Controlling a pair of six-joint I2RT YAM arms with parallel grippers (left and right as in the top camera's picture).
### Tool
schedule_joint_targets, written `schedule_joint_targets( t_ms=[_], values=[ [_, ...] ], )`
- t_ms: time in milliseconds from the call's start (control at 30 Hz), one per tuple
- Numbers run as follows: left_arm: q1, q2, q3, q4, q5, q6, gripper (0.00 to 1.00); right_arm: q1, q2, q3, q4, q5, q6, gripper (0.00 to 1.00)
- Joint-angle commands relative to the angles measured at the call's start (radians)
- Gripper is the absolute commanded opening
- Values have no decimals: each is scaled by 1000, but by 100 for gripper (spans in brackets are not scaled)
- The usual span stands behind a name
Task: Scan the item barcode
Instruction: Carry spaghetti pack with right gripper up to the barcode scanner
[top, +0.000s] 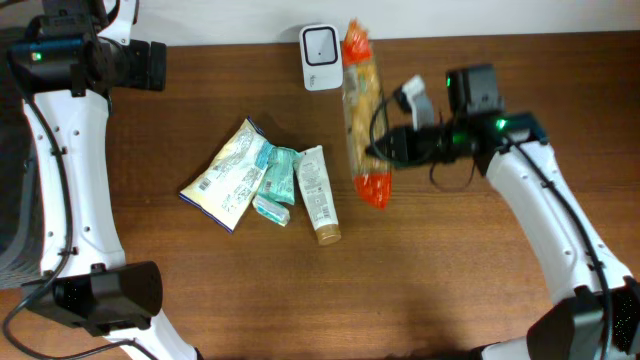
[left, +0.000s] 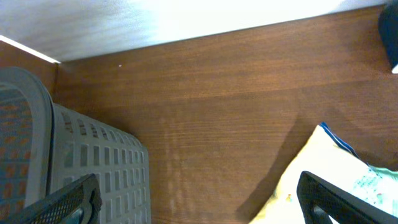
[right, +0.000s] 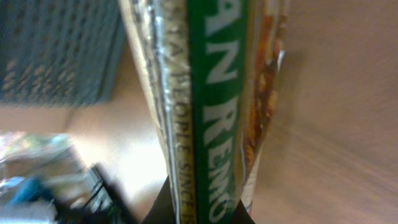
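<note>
The item is a long clear packet with orange ends (top: 362, 110), lifted over the table, its upper end beside the white scanner (top: 320, 45) at the back edge. My right gripper (top: 385, 148) is shut on the packet's lower half. In the right wrist view the packet (right: 211, 93) fills the middle, with a green lettered stripe, and the right gripper (right: 198, 211) pinches it at the bottom edge. No barcode shows. My left gripper (left: 199, 199) hangs open and empty over the table's back left, with both dark fingers (left: 329, 193) wide apart.
A yellow-white pouch (top: 228, 172), a teal packet (top: 277, 178) and a white tube (top: 318, 195) lie together at the table's middle. A grey slotted basket (left: 93, 155) stands at the left under my left gripper. The pouch's corner (left: 323, 162) shows in the left wrist view.
</note>
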Motion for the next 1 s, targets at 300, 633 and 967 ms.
schedule_joint_targets(
  t_ms=[300, 633, 967],
  values=[
    [2, -4, 6, 2, 3, 16, 99, 322, 629, 584, 251, 1344, -282, 4],
    [2, -4, 6, 2, 3, 16, 99, 366, 771, 584, 485, 1770, -500, 4],
    [2, -4, 6, 2, 3, 16, 99, 373, 690, 584, 281, 1653, -388, 4]
  ],
)
